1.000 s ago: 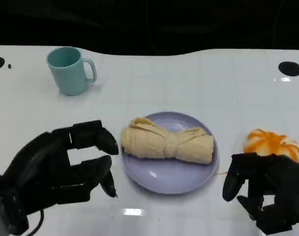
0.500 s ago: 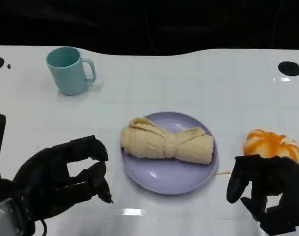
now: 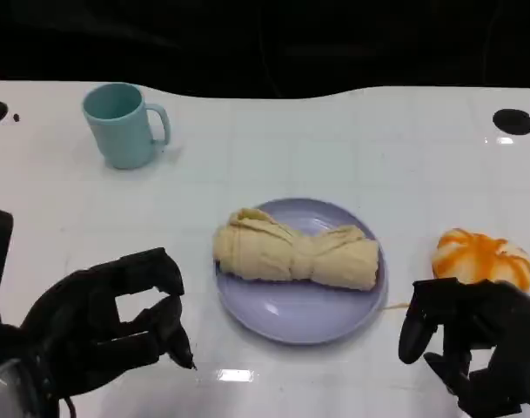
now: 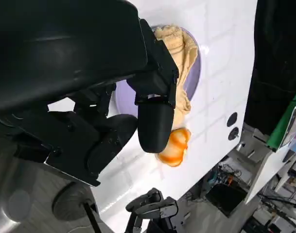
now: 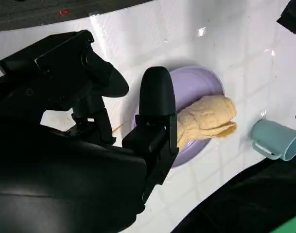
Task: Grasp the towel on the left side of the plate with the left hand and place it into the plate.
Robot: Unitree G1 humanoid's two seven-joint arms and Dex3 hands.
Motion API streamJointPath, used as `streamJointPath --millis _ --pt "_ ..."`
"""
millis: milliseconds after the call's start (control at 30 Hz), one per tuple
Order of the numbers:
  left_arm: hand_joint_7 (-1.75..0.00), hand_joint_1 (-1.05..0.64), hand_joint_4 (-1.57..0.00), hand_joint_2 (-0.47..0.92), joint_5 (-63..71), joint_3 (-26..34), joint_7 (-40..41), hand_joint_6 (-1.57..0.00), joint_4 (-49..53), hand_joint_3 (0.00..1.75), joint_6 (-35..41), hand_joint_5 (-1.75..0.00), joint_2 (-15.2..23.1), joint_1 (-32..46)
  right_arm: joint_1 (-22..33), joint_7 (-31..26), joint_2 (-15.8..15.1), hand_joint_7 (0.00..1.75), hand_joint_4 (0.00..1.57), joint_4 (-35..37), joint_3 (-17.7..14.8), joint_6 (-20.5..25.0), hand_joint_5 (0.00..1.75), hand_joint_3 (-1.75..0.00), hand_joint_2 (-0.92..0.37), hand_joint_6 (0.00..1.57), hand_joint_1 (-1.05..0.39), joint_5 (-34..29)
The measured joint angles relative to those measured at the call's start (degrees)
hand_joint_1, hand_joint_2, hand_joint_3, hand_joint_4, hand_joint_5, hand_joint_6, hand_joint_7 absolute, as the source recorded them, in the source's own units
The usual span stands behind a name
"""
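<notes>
From my station the towel already lies across the plate at frame centre, my left hand sits lower left, empty with fingers nearly closed, so I judge only clearing the arm away remains.

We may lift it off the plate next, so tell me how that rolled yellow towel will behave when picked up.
The rolled pale-yellow cloth towel on the round lavender plate is creased and cinched mid-length, so it is probably soft and would sag at both ends. Its loose folds suggest it may unroll if pinched at one end. It looks light and unlikely to slip.
</notes>
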Motion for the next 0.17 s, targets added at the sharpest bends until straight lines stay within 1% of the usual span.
streamJointPath --millis 167 --pt "-1.7 -0.12 -0.78 0.61 0.0 -0.2 0.0 -0.65 0.1 1.23 -0.3 -1.75 0.0 0.0 0.0 0.0 0.0 1.42 0.71 0.0 0.0 0.0 1.75 -1.06 -0.58 0.69 0.02 0.0"
